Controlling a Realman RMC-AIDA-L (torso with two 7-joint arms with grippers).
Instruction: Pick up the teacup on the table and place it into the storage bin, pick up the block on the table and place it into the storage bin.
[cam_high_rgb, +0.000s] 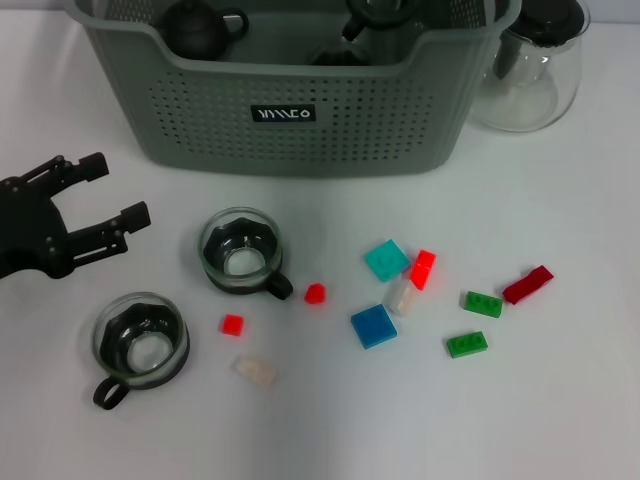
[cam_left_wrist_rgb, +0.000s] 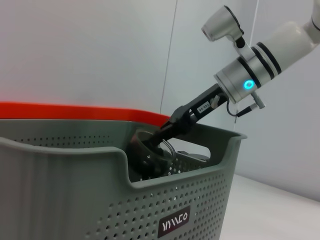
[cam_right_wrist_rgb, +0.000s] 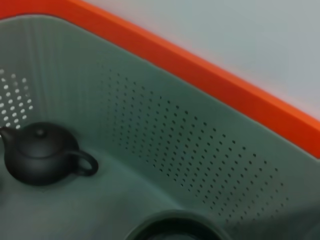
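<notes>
We see the storage bin (cam_high_rgb: 290, 130) at the far side of the white table (cam_high_rgb: 560, 420), its far rim cut off by the frame. Our left gripper (cam_high_rgb: 95, 200) hovers at the left edge, fingers spread and holding nothing, beside two glass teacups: one (cam_high_rgb: 240, 252) just right of it, another (cam_high_rgb: 141, 341) nearer to us. In the left wrist view our right gripper (cam_left_wrist_rgb: 167, 131) reaches down into the bin and pinches a dark-rimmed teacup (cam_left_wrist_rgb: 150, 152) held tilted above the bin's floor; the bin wall hides the cup's lower part. In the head view this gripper is out of frame, and the cup shows only as a dark shape at the picture's top edge, hard to make out. A black teapot (cam_right_wrist_rgb: 42, 155) sits inside the bin at its left, and the right wrist view catches only the rim of the carried cup at the picture's edge. Right of the bin stands a clear glass pot (cam_high_rgb: 530, 65), partly cut off. Scattered blocks lie on the table right of the cups: two blue squares (cam_high_rgb: 374, 325), small red pieces (cam_high_rgb: 315, 293), two green bricks (cam_high_rgb: 482, 304), a dark red brick (cam_high_rgb: 527, 285) and pale translucent ones (cam_high_rgb: 255, 369).
</notes>
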